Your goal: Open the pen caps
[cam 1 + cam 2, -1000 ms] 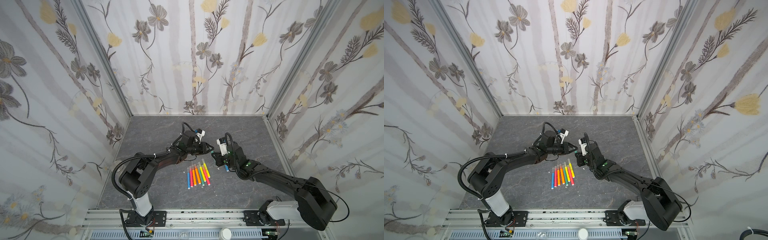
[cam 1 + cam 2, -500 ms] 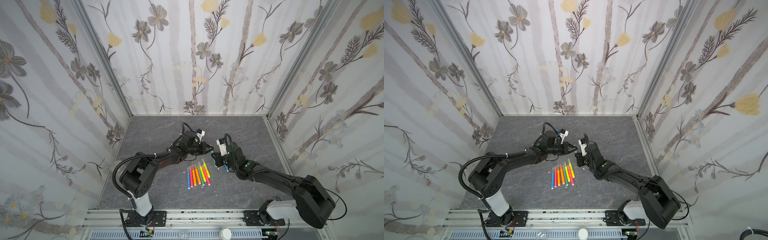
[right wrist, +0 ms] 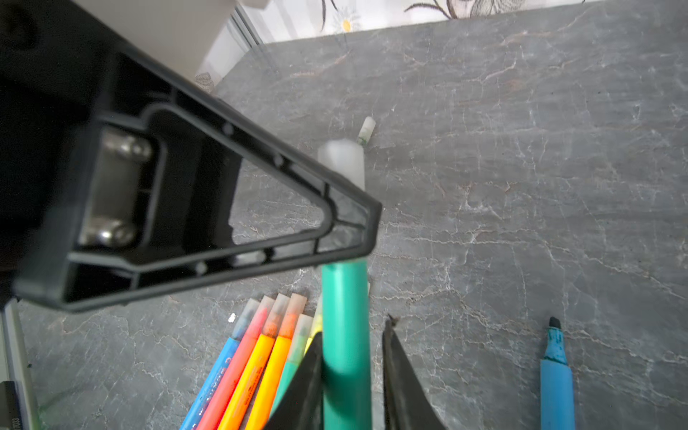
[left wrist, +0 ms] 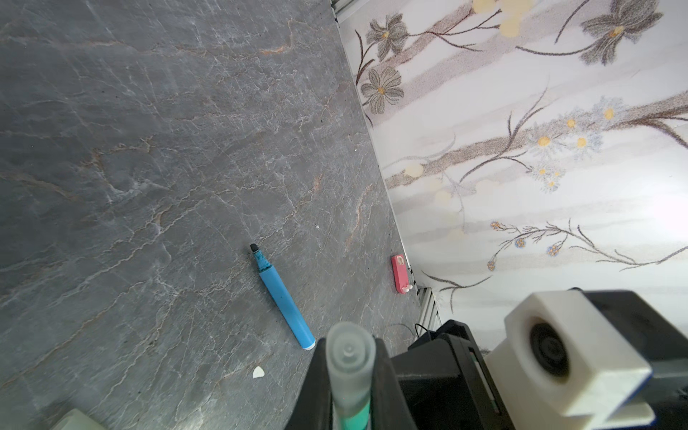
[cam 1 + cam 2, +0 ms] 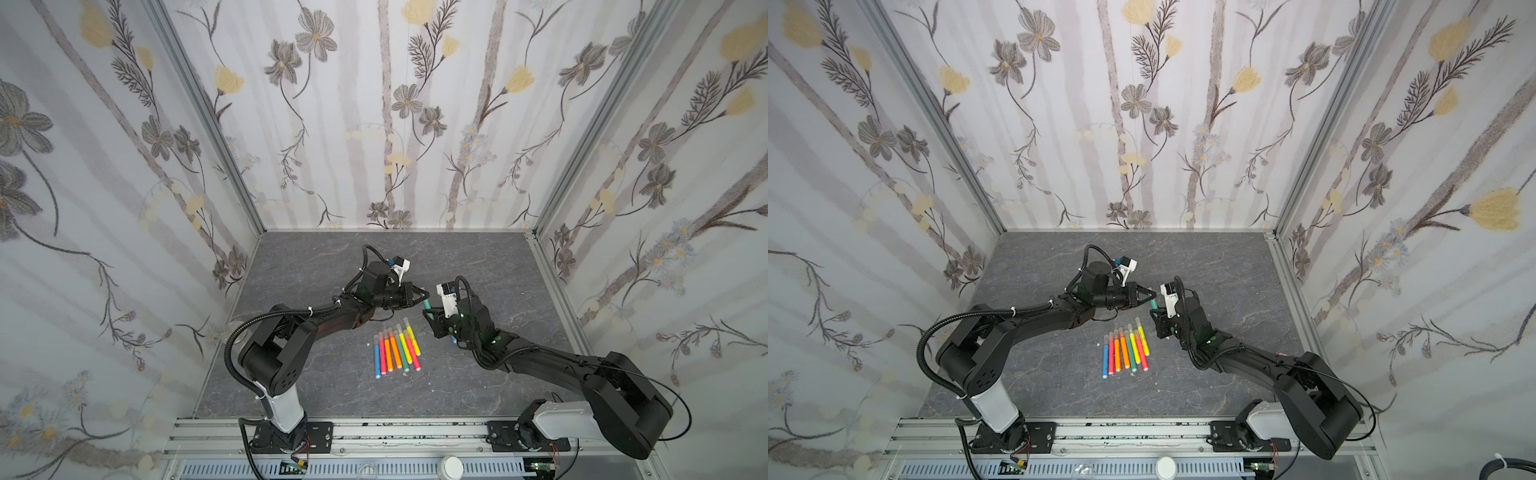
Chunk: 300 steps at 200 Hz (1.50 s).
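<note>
Slippage worries us: left gripper (image 5: 424, 296) clamps the cap (image 4: 350, 353); right gripper (image 3: 353, 331), slack round the green pen (image 3: 344, 290), cannot pull.

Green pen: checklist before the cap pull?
1. Left end effector shut on cap: ok.
2. Right end effector clamping green pen: not ok, gap beside one finger.
3. Cap seated on the pen, ready to pull: ok.
4. Pen row apart from both end effectors in both top views: ok.
5. Blue pen, uncapped, lying off to the side: ok.
6. Grip depth on cap: cannot tell.
</note>
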Available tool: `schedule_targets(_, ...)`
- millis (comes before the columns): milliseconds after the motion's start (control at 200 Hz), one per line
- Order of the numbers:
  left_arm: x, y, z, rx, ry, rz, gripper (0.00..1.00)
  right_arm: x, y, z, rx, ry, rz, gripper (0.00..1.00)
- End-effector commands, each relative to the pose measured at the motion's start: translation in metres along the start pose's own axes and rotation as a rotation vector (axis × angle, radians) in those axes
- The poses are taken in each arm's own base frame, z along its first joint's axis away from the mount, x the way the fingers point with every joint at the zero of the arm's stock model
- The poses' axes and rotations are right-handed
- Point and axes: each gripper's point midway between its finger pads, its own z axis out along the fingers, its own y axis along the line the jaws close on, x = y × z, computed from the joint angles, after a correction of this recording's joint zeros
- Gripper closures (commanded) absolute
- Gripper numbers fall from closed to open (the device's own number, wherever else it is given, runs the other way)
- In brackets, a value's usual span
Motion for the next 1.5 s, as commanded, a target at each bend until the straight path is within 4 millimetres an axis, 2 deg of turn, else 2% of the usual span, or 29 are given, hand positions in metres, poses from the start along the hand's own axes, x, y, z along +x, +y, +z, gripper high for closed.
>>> schedule_targets(0, -0.006, -0.009, -0.001, 0.038, -0.023, 0.013, 1.0, -0.024, 0.004, -0.002, -0.004, -0.101, -0.01, 0.76)
schedule_targets(305, -0.007, -0.018, -0.002, 0.091, -0.032, -0.008, 1.0, -0.023, 0.003, 0.004, 0.005, -0.088, -0.014, 0.85)
schedule_targets(375, -0.009, -0.022, -0.002, 0.099, -0.035, -0.005, 1.0, -0.022, 0.002, 0.004, 0.005, -0.085, -0.014, 0.92)
schedule_targets(420, -0.011, -0.021, -0.002, 0.096, -0.037, -0.005, 1.0, -0.022, 0.003, 0.004, 0.001, -0.085, -0.014, 1.0)
schedule_targets(600, -0.029, -0.01, -0.007, 0.05, -0.072, 0.014, 1.0, -0.011, 0.005, 0.0, -0.012, -0.056, -0.014, 1.0)
schedule_targets(904, -0.068, 0.001, -0.017, -0.024, -0.148, 0.049, 1.0, 0.026, 0.001, -0.014, 0.002, -0.003, 0.04, 1.0)
schedule_targets(1099, -0.079, 0.006, -0.017, -0.067, -0.157, 0.071, 1.0, 0.037, 0.0, -0.023, 0.0, 0.007, 0.056, 1.0)
schedule_targets(1254, -0.084, 0.027, -0.033, -0.144, -0.175, 0.078, 1.0, 0.043, -0.014, -0.028, 0.078, 0.037, 0.058, 1.0)
schedule_targets(1494, -0.089, 0.081, -0.083, -0.337, -0.218, 0.061, 1.0, 0.058, -0.044, -0.019, 0.275, 0.152, 0.028, 1.0)
